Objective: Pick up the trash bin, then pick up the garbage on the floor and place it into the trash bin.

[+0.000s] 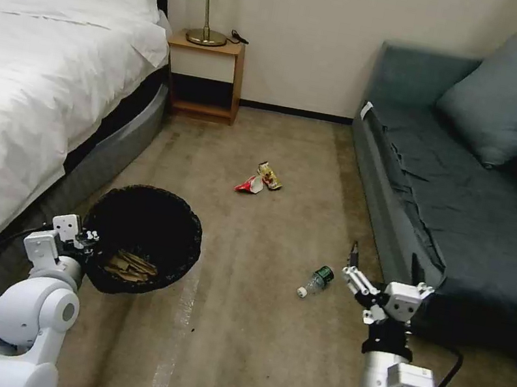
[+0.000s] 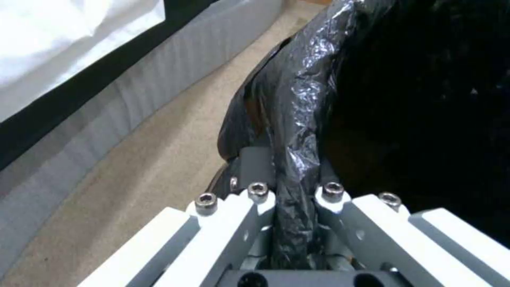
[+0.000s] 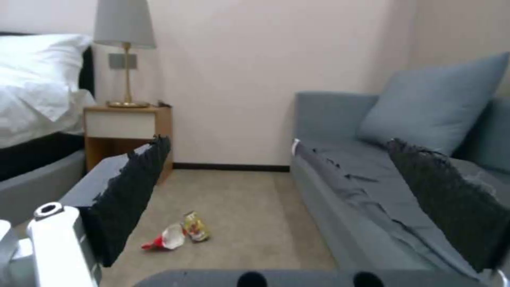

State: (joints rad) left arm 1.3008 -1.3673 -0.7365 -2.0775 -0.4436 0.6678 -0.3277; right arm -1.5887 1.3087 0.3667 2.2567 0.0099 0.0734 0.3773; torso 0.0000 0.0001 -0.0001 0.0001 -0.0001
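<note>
Black-lined trash bin [image 1: 143, 240] beside bed; bottle [image 1: 316, 280], wrappers [image 1: 261, 179] on carpet.

White bed [image 1: 34, 70], nightstand [image 1: 203, 76], sofa [image 1: 467, 209]

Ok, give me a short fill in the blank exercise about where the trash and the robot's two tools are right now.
1. The left tool is shut on the rim of the ____, which is lined with a black bag.
2. The right tool hangs open and empty just beyond the clear ____ on the carpet.
3. The crumpled brown paper bag lies ____ the trash bin.
4. The red-and-white wrapper lies touching the ____ snack wrapper.

Missing words: trash bin; bottle; inside; yellow-brown
</note>
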